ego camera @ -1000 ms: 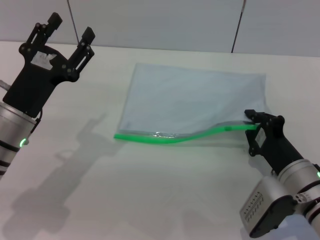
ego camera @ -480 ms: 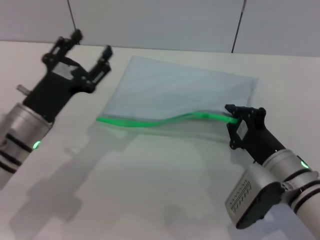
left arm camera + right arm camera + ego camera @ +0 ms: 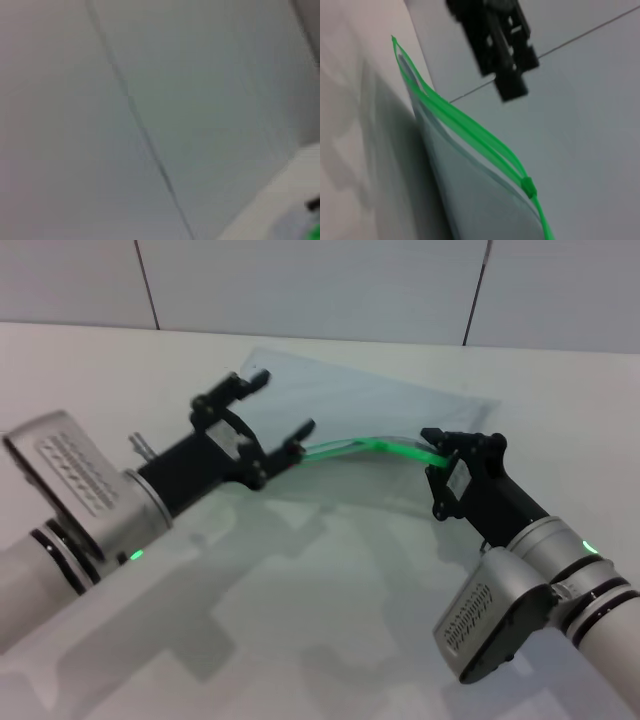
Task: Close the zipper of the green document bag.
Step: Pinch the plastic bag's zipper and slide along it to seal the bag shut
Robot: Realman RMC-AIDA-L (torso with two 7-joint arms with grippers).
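The green document bag [image 3: 385, 408] is a pale translucent pouch lying skewed on the white table, its near edge raised. Along that edge runs the bright green zipper [image 3: 375, 445], arching between the two grippers. My right gripper [image 3: 440, 453] is shut on the zipper's right end. My left gripper [image 3: 282, 403] stands open at the zipper's left end, with one fingertip [image 3: 304, 428] just above the strip. In the right wrist view the zipper [image 3: 465, 125] gapes open along most of its length. Its small slider [image 3: 529, 186] sits close to the camera, and the left gripper [image 3: 500, 45] hangs above the strip.
The white table [image 3: 300, 620] spreads in front of both arms, crossed by their shadows. A grey panelled wall [image 3: 320, 280] stands behind the bag. The left wrist view shows only blurred grey surface and a speck of green [image 3: 315, 233].
The right gripper has dragged the bag leftward and away, lifting its zipper edge. The left arm has swung in from the far left and come down to the zipper's left end.
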